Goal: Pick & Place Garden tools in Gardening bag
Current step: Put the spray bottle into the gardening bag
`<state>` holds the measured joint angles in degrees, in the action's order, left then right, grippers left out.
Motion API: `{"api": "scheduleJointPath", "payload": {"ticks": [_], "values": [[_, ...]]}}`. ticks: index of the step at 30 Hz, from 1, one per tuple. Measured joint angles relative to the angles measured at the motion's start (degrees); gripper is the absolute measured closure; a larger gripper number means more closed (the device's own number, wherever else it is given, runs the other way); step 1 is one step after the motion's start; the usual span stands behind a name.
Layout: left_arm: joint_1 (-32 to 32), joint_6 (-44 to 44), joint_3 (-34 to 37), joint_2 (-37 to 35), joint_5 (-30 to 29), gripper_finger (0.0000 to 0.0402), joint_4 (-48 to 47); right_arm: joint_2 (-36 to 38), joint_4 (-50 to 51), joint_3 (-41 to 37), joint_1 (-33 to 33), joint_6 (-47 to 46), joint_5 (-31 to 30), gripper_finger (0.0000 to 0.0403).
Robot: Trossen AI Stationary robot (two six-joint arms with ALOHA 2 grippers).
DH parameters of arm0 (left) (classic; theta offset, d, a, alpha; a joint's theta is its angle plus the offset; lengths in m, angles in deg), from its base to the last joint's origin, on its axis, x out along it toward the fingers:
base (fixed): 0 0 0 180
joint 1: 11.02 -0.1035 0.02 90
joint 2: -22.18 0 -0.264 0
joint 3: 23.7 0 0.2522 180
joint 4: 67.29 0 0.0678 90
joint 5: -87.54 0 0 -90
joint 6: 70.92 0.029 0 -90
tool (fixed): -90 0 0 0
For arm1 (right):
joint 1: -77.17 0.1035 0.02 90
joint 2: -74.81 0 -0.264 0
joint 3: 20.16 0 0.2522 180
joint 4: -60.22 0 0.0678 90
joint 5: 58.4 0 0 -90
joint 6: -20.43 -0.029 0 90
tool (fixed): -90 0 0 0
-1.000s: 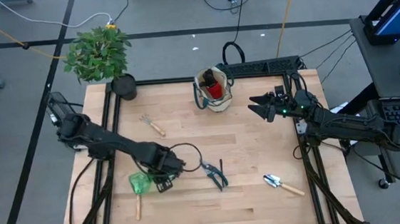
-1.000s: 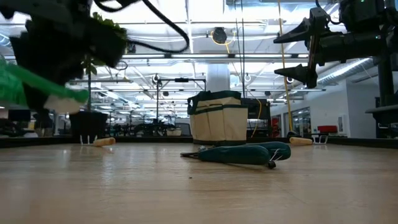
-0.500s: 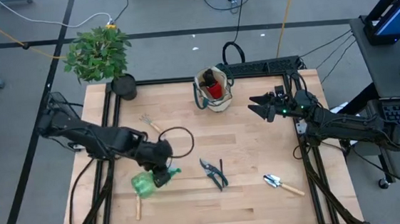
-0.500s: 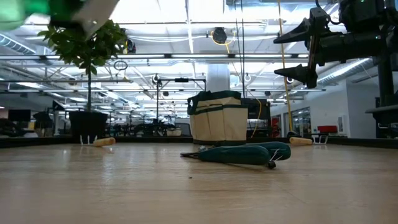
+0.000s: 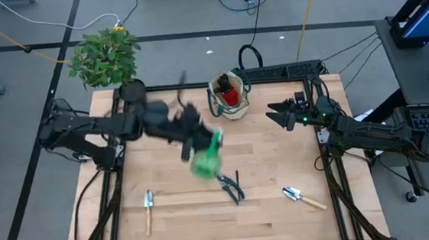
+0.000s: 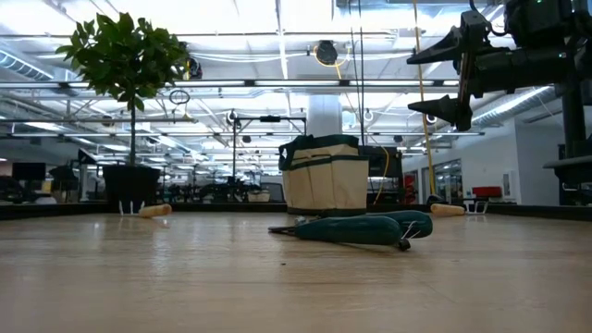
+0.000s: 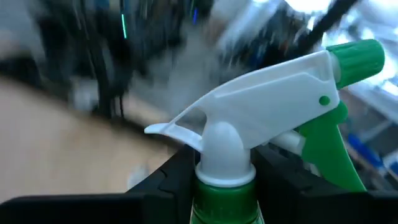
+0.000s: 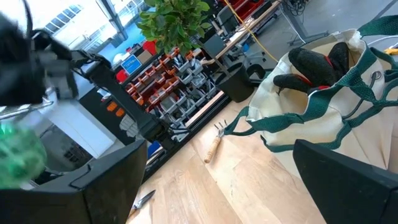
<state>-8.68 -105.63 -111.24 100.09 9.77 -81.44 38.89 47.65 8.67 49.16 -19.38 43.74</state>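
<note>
Left wrist view shows the left gripper (image 7: pixel 224 186) with jaws pinching the spray bottle (image 5: pixel 206 159) at its neck, in the air at 7 o'clock from the gardening bag (image 5: pixel 229 96). A fast swing could knock the bag over or miss its mouth. The right gripper (image 5: pixel 277 116), jaws spread, waits at 4 o'clock from the bag.

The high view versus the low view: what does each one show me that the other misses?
Only the high view shows the left gripper carrying the green spray bottle above the table, plus two trowels lying near the front.

Only the low view shows the room's lit ceiling beyond.

Both show the gardening bag, the pruning shears, the plant and the raised right gripper.
</note>
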Motion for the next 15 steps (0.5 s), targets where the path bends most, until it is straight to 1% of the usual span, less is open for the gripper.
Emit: {"api": "scheduleJointPath", "payload": {"ticks": [3,5,8,11,15], "values": [[-5.11,2.84,-0.05,0.44,0.25,0.0269,7.47,0.00,0.00,0.00,-0.01,-0.01,0.00,0.0009],[-8.13,4.28,-0.09,1.02,0.25,0.0268,10.78,0.02,0.00,0.00,0.00,0.00,0.00,0.0009],[-12.24,5.83,-0.09,3.21,0.27,0.0262,16.66,0.02,0.00,0.00,0.00,0.00,0.00,0.0009],[-15.36,6.19,-0.09,6.41,0.44,0.0262,22.57,0.02,0.00,0.00,-0.02,-0.02,0.00,0.0009],[-18.93,5.53,-0.09,11.96,2.12,0.0269,33.45,0.02,0.00,0.00,-0.01,-0.02,0.00,0.0009]]}}
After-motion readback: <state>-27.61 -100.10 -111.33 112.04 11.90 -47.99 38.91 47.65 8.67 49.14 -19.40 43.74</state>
